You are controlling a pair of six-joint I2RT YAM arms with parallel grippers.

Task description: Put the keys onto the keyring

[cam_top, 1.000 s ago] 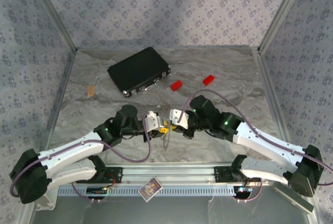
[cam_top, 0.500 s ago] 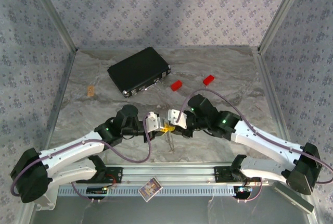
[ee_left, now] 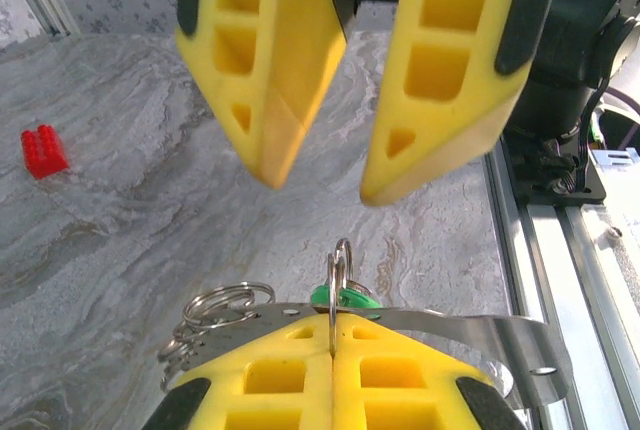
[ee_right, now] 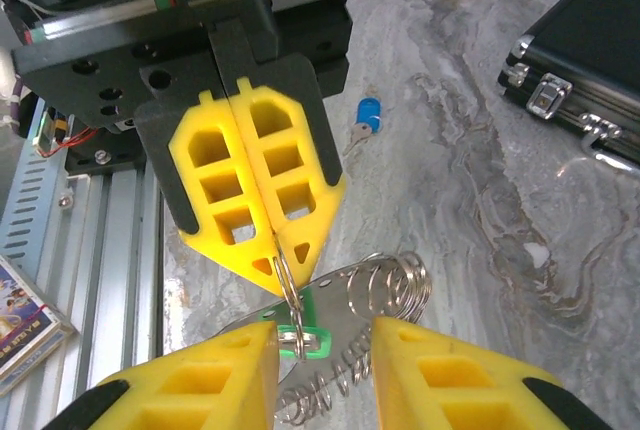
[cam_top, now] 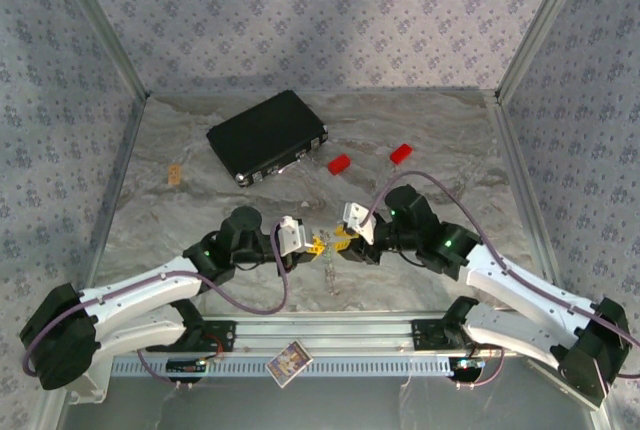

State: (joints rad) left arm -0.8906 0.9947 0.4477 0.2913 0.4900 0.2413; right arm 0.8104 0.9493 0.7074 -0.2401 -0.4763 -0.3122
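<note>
My left gripper [ee_left: 333, 328] is shut on a small silvery split ring, the keyring [ee_left: 339, 268], which stands up from between its fingers. The green-headed key [ee_right: 305, 338] hangs at that ring, and the ring seems to pass through its head. A thin metal strip [ee_left: 470, 328] carrying several more rings hangs with them. My right gripper [ee_right: 325, 328] is open, its fingers either side of the green key and not touching it. The blue-headed key [ee_right: 367, 115] lies flat on the table beyond. In the top view the left gripper [cam_top: 312, 243] and right gripper [cam_top: 345, 240] face each other closely.
A black case [cam_top: 267, 136] lies at the back left, with two red blocks [cam_top: 340, 163] to its right. A small orange piece [cam_top: 175, 174] sits at the left. The aluminium rail [cam_top: 340, 330] and a picture card [cam_top: 290, 361] are along the near edge.
The right gripper has opened and drawn back a little to the right. The left gripper has shut on the ring and now holds it alone.
</note>
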